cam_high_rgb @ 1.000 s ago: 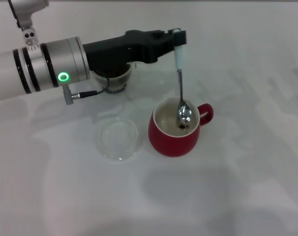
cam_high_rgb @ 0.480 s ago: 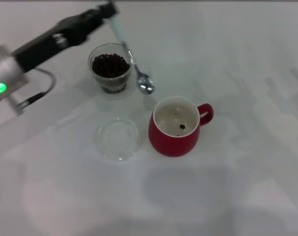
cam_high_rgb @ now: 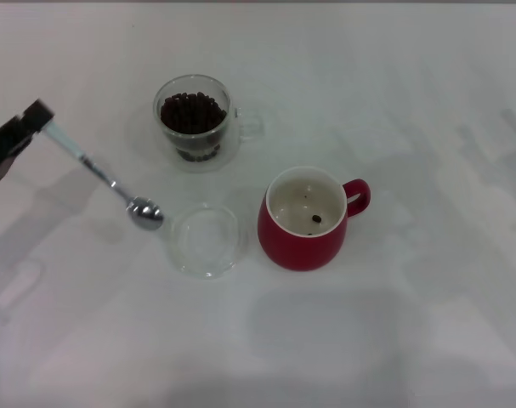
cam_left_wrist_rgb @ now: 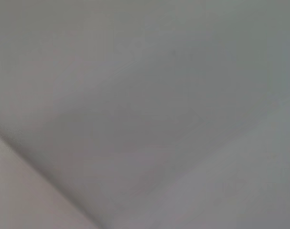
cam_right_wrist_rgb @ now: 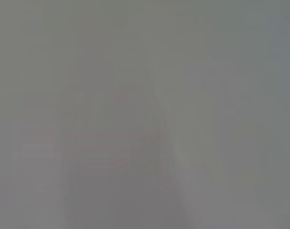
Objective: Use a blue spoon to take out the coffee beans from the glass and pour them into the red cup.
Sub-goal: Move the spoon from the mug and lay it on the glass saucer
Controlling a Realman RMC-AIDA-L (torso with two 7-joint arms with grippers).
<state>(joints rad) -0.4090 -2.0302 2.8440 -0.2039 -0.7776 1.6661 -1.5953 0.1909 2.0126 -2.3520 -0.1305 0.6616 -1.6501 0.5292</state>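
1. Head view: the left gripper (cam_high_rgb: 30, 123) sits at the far left edge of the frame, a little above the middle, clenched on the handle end of the blue spoon (cam_high_rgb: 100, 174). The spoon slants down and to the right, its shiny bowl low over the white table (cam_high_rgb: 385, 340), just left of a flat clear saucer (cam_high_rgb: 205, 240); whether the bowl touches the table, I cannot tell
2. Same view: the glass (cam_high_rgb: 194, 121) stands in the upper middle-left, holding a heap of coffee beans (cam_high_rgb: 191, 112), its clear handle pointing right. The red cup (cam_high_rgb: 307, 218) stands at the centre, just right of the saucer, handle to the right, with a bean or two on its cream floor
3. Same view: only a dark sliver of the right arm shows at the upper right edge, so I cannot tell the state of its claw
4. Left wrist view: only plain grey blur, no object to be made out
5. Right wrist view: the same, a flat grey field with nothing to name
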